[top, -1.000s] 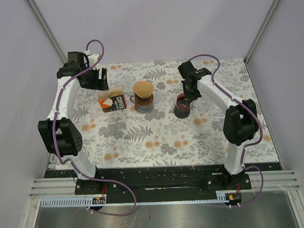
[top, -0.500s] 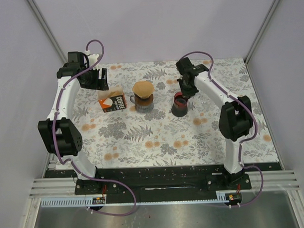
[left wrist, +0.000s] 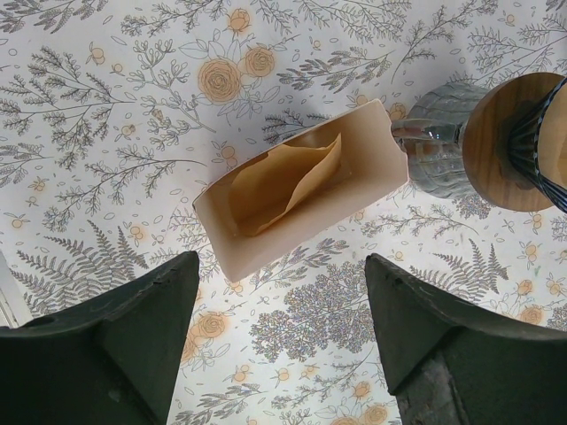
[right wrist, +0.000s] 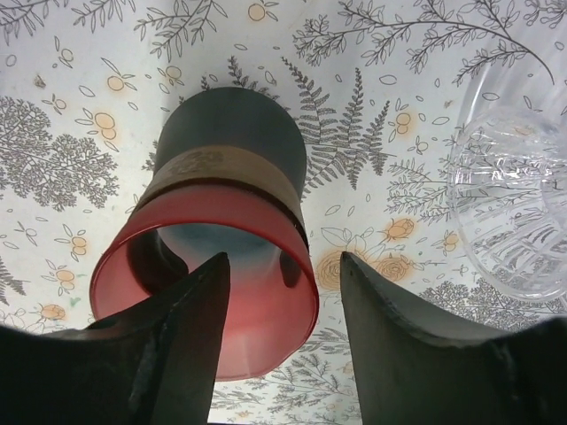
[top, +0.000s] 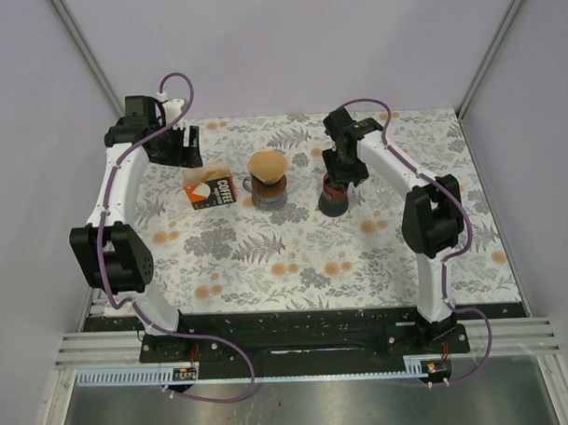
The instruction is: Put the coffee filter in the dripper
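My left tool (left wrist: 282,266) spread wide, pointing down over cardboard filter box (left wrist: 310,226), far-left corner; right tool (right wrist: 283,262) parted over red-lined cylindrical cup (right wrist: 226,133).

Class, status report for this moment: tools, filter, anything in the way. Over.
Left tool open above filter box, filters inside, ungrasped. Right tool open over cup rim. Nothing between box and dripper.

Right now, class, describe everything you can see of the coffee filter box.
The coffee filter box is pale cardboard, with a dark panel reading COFFEE on its side in the top view. Its top is open, showing brown paper filters inside. It stands on the floral tablecloth, just left of the dripper; the open left gripper hangs above, not touching.
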Controlling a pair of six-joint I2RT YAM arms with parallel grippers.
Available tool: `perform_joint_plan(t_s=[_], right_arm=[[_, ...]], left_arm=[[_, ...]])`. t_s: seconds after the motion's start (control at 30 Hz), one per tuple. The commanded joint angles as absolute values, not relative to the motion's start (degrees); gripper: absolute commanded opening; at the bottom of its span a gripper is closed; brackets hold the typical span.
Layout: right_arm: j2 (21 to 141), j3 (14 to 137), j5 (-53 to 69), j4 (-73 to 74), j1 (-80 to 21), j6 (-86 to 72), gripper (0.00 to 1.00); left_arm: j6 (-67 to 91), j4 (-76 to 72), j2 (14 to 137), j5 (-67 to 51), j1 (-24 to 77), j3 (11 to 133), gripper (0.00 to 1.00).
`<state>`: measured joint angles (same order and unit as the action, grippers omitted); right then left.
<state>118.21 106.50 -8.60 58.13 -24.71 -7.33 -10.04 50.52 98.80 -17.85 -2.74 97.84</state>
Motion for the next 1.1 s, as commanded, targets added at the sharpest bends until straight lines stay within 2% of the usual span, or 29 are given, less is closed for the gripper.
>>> perform_joint_plan(t_s=[0.0, 0.23, 0.33, 0.37, 0.47, 0.53, 0.7, 0.83, 1.07], right_arm=[[114.62, 111.35, -5.80, 59.07, -25.23, -7.03, 0.62], [102.76, 105.93, -15.99, 52.05, -22.77, -5.02, 0.71], [98.80, 99.25, -17.05, 47.03, -17.33, -5.18, 0.78], [98.27, 97.84, -17.22, 46.33, -15.14, -6.23, 0.84], [97.91, 95.63, -11.54, 45.62, -8.29, -13.60, 0.93], [98.17, 93.62, -7.92, 44.65, -5.02, -17.82, 0.96], [99.58, 90.89, -5.10, 44.12, -1.41, -24.24, 0.95], [99.67, 87.11, -0.45, 42.54, -0.35, -28.56, 0.91], [100.28, 83.32, -0.88, 40.34, 1.21, -32.52, 0.83]], left_arm=[[-10.02, 48.69, 96.15, -19.07, -3.16, 97.65, 0.80], [-10.46, 48.69, 95.54, -18.90, -3.16, 97.38, 0.80], [-10.37, 48.60, 95.54, -19.07, -3.16, 97.47, 0.80], [-10.37, 48.60, 95.71, -19.16, -3.16, 97.38, 0.80], [-10.37, 48.69, 95.71, -19.69, -3.16, 97.38, 0.80], [-10.37, 48.69, 95.63, -19.69, -3.16, 97.38, 0.80], [-10.81, 48.60, 95.10, -19.42, -3.16, 96.59, 0.80], [-10.81, 48.60, 95.10, -19.51, -3.16, 96.24, 0.80], [-10.72, 48.60, 95.36, -19.77, -3.25, 96.33, 0.80]])
